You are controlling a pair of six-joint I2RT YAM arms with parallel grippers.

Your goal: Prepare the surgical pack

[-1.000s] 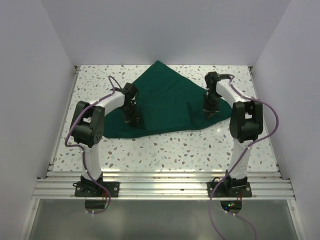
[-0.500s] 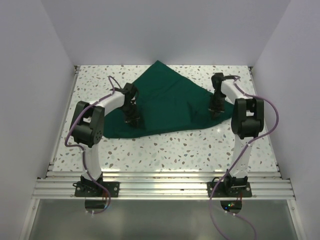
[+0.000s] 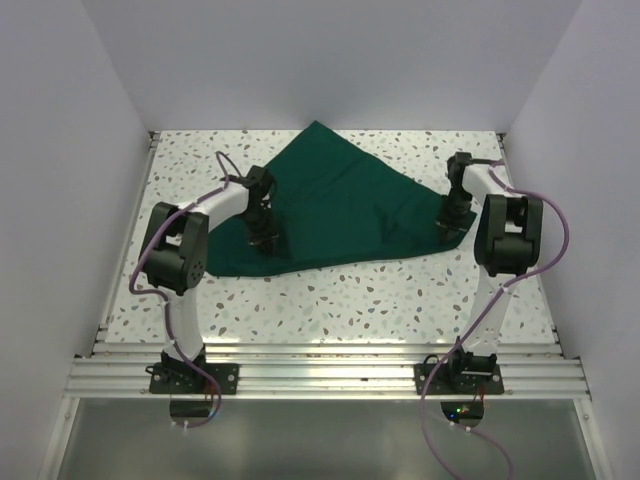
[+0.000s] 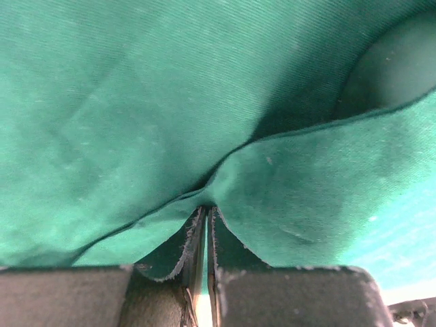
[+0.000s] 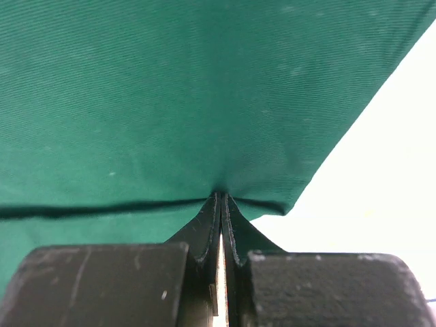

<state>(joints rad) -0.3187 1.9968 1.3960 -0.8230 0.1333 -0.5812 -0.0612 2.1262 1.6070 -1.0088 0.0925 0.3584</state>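
Both end effectors (image 3: 265, 240) (image 3: 447, 228) clamp drape (image 3: 330, 200); gripped edges hidden between jaws.

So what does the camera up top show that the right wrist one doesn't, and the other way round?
Only the top camera shows the whole layout: the green cloth spread over the speckled table, and the left gripper on the cloth's near left part. Only the right wrist camera shows, up close, the right gripper pinched shut on a fold of cloth at its edge. Both show the green cloth and the right gripper at its right corner.
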